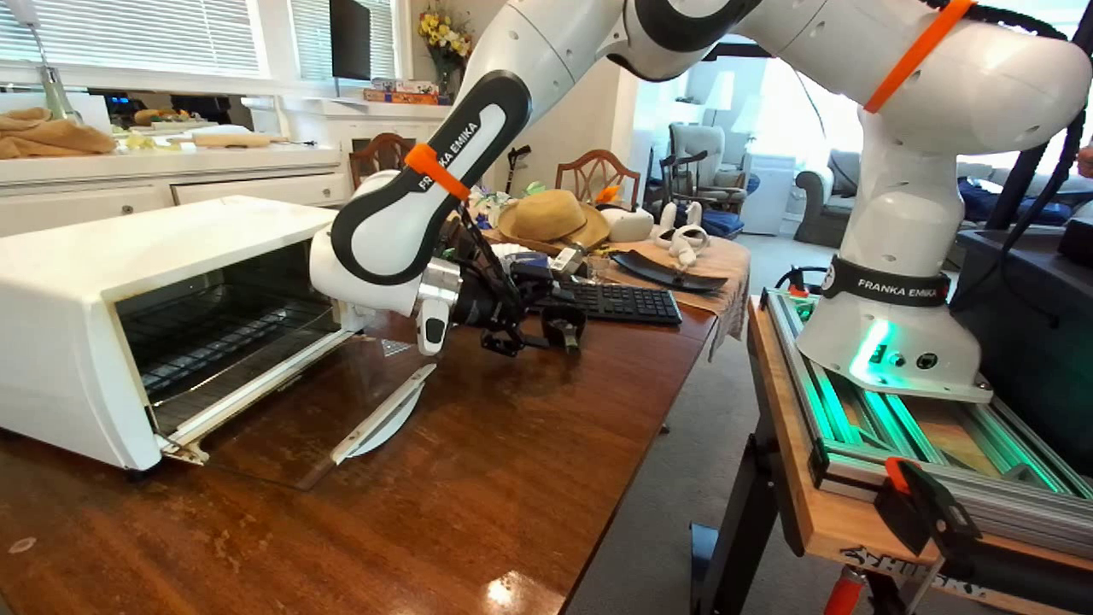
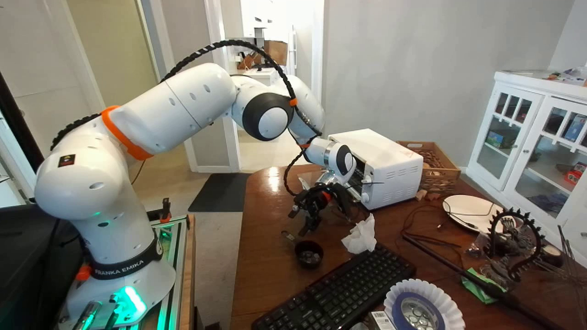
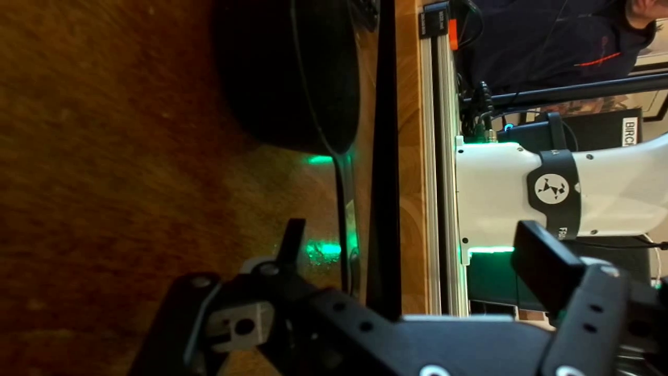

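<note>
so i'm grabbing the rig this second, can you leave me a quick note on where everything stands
Hand: open, nothing gripped, low over the table and close to the handle of the dark cup.
Cup: upright on the table, with small things inside, too blurred to name. The keyboard and crumpled white tissue are nearby.
White toaster oven: behind the hand in an exterior view, its door lowered.
Done: the hand is at the handle end of the cup.
Left: no grip on the cup yet.
</note>
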Available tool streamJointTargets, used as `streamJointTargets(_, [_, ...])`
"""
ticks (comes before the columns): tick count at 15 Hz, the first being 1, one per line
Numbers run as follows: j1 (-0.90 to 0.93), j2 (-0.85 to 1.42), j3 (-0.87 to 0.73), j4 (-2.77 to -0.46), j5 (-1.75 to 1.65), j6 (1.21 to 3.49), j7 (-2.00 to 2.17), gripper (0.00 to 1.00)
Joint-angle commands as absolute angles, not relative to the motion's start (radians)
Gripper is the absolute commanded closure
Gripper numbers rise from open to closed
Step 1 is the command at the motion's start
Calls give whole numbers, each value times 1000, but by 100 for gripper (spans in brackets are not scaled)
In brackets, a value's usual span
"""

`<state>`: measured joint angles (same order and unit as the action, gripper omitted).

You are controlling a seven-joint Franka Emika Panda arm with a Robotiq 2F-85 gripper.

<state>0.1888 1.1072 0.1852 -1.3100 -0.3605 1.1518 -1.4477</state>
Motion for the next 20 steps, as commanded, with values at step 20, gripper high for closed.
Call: streamJointTargets(20, [197, 1114, 196, -1370, -426, 1223, -1451, 0])
